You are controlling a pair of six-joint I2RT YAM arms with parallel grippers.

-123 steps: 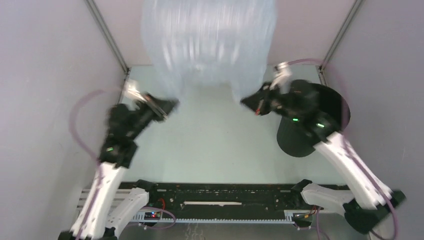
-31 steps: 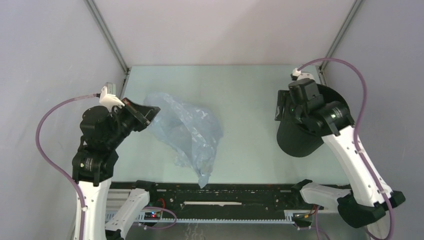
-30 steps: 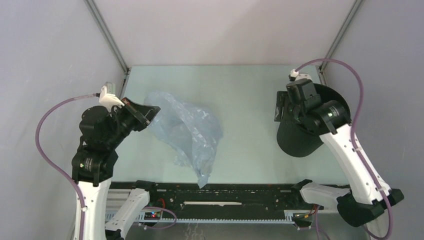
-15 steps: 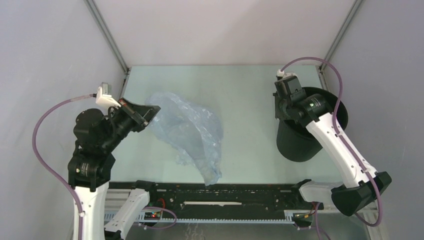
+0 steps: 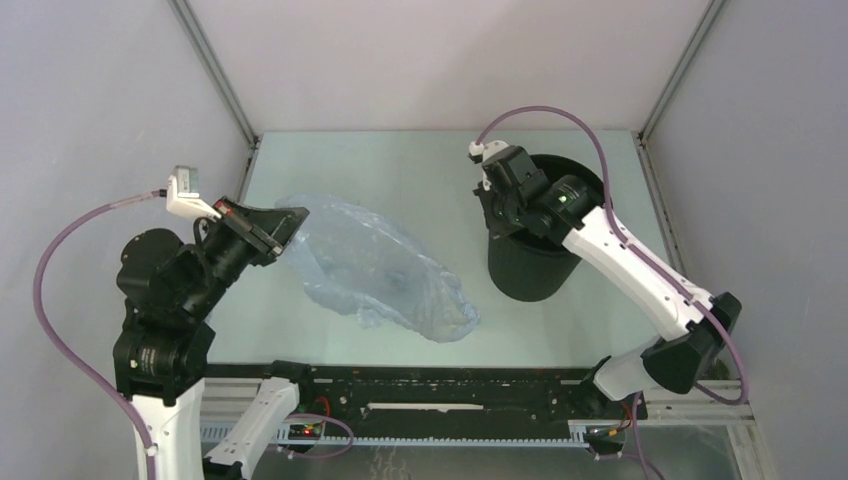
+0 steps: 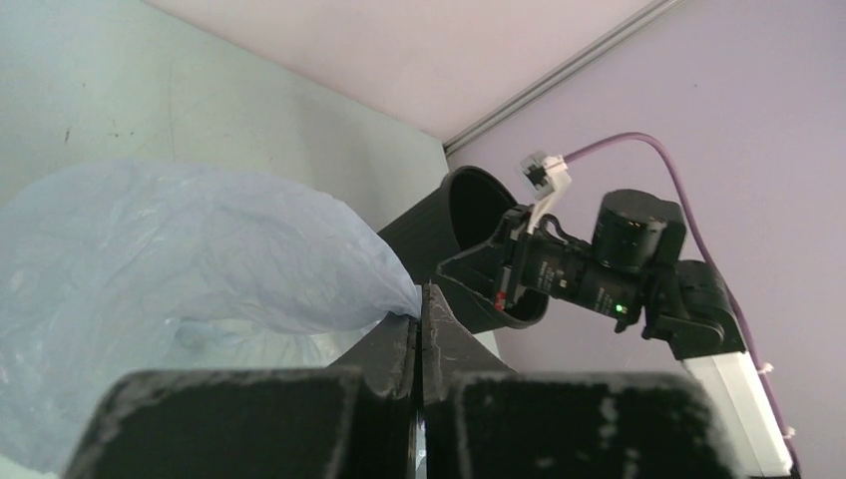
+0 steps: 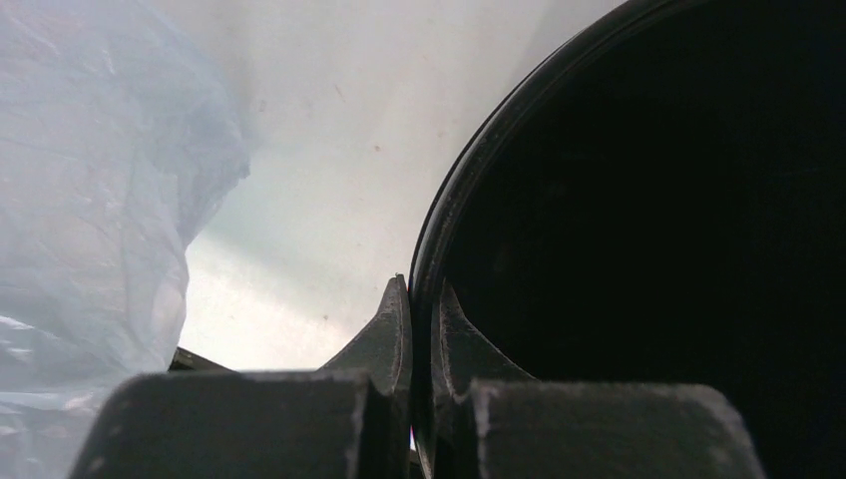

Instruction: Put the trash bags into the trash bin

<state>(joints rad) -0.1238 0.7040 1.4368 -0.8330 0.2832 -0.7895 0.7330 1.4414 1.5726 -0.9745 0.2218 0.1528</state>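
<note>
The pale blue filmy trash bag [image 5: 385, 275] hangs from my left gripper over the table, left of centre. My left gripper [image 5: 290, 217] is shut on its upper left corner; the left wrist view shows the film [image 6: 200, 259] pinched at the fingertips [image 6: 431, 299]. The black trash bin [image 5: 535, 265] stands upright right of centre. My right gripper [image 5: 500, 200] is shut on the bin's left rim; the right wrist view shows the rim [image 7: 469, 190] clamped between the fingers [image 7: 391, 334], with the bag [image 7: 90, 200] at the left.
Grey walls enclose the pale green table [image 5: 430, 165] at the back and sides. A black rail [image 5: 440, 385] runs along the near edge between the arm bases. The bin [image 6: 454, 225] and the right arm [image 6: 638, 269] also show in the left wrist view.
The right gripper has dragged the bin left toward the table's middle. The left gripper has drawn back left, and the bag has swung toward the bin.
</note>
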